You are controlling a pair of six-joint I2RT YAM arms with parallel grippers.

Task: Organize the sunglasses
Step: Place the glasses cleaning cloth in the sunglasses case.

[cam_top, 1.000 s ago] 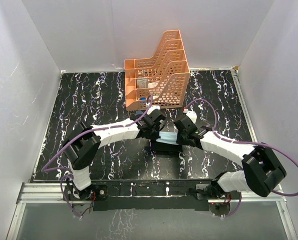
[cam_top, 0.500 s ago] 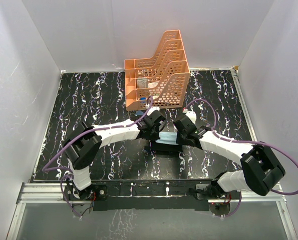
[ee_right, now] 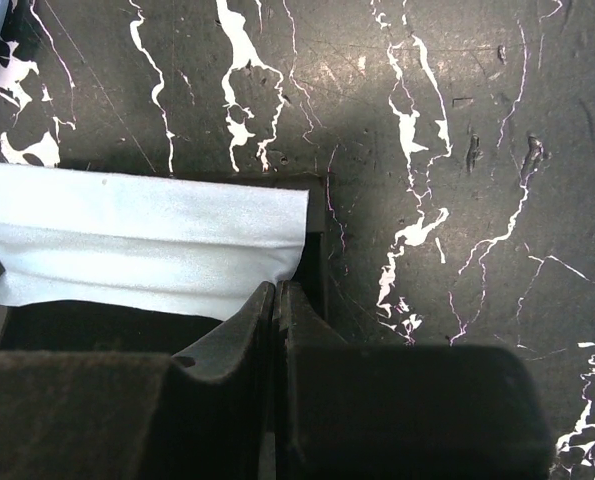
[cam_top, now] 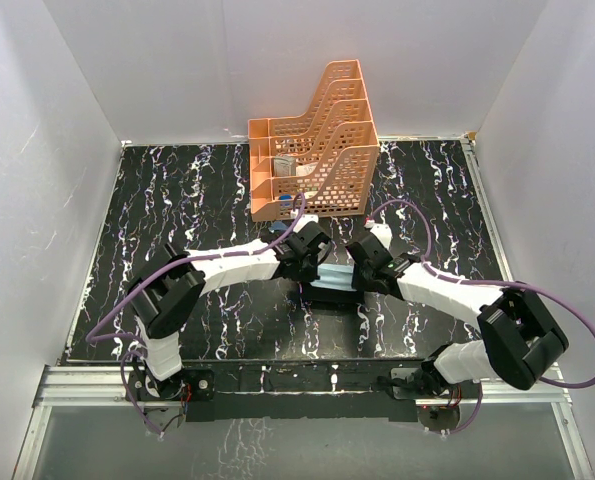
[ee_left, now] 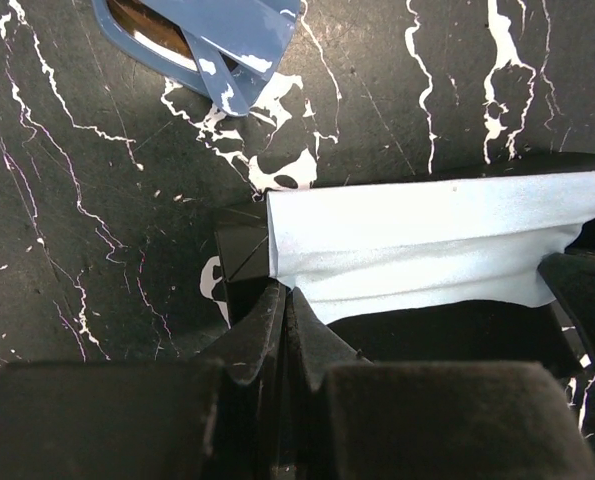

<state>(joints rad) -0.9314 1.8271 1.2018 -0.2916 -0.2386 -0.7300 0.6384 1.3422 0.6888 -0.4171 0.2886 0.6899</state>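
Note:
A pale blue cloth (cam_top: 334, 277) is stretched over the long black case (cam_top: 329, 297) at the table's middle. My left gripper (ee_left: 285, 292) is shut on the cloth's (ee_left: 417, 240) left corner, beside the case's end (ee_left: 239, 250). My right gripper (ee_right: 277, 288) is shut on the cloth's (ee_right: 147, 235) right corner, at the case's other end (ee_right: 316, 240). In the top view the left gripper (cam_top: 310, 268) and the right gripper (cam_top: 363, 275) face each other across the cloth. The folded blue-framed sunglasses (ee_left: 192, 35) lie on the table just beyond the left gripper.
An orange tiered desk rack (cam_top: 315, 145) stands at the back middle, close behind both grippers. The black marbled table (cam_top: 177, 200) runs to white walls on three sides. Purple cables loop off both arms.
The right arm has edged slightly down. Both grippers stay shut on the cloth's corners over the case.

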